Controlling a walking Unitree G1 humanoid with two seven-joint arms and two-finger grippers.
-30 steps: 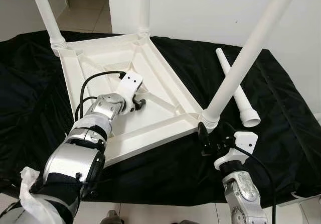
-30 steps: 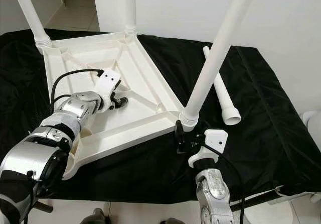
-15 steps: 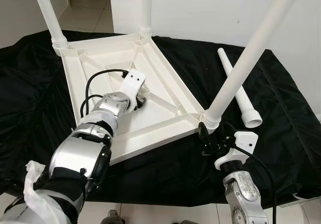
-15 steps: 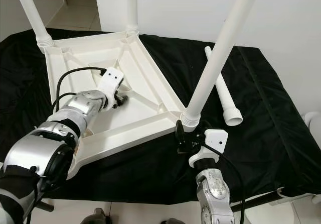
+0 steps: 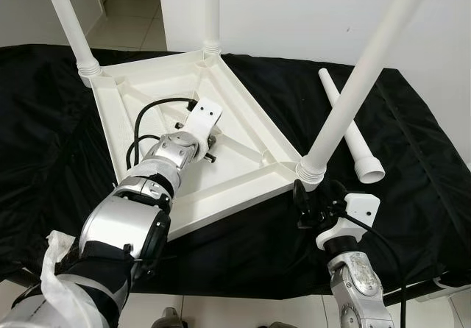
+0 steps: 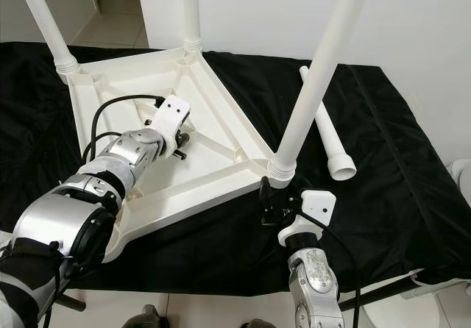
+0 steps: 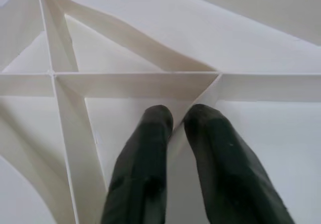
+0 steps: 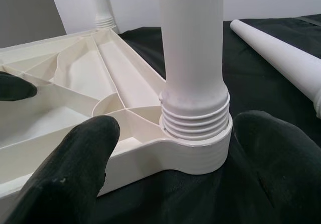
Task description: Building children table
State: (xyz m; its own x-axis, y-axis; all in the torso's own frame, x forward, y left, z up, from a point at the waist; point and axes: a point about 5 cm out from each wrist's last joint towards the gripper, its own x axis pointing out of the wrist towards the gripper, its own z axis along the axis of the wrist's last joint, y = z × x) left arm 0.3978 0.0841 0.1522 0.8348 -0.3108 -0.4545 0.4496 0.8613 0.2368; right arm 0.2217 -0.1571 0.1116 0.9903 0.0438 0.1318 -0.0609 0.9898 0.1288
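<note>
Right wrist view shows my right gripper (image 8: 170, 148) with fingers spread wide either side of the screwed-in leg (image 8: 193, 58) at the near corner of the upturned tabletop (image 5: 243, 188). My left gripper (image 7: 175, 121), fingers nearly closed, pinches one of the tabletop's inner ribs; the loose leg (image 5: 349, 133) lies on the black-draped bench (image 5: 412, 166).

Both silver arms are showing ribbed metal joints, white wrist blocks and looping black cables; the left gripper (image 5: 210, 154) and right gripper (image 5: 313, 201) are wearing long black fingers (image 7: 145, 169), slightly matte
</note>
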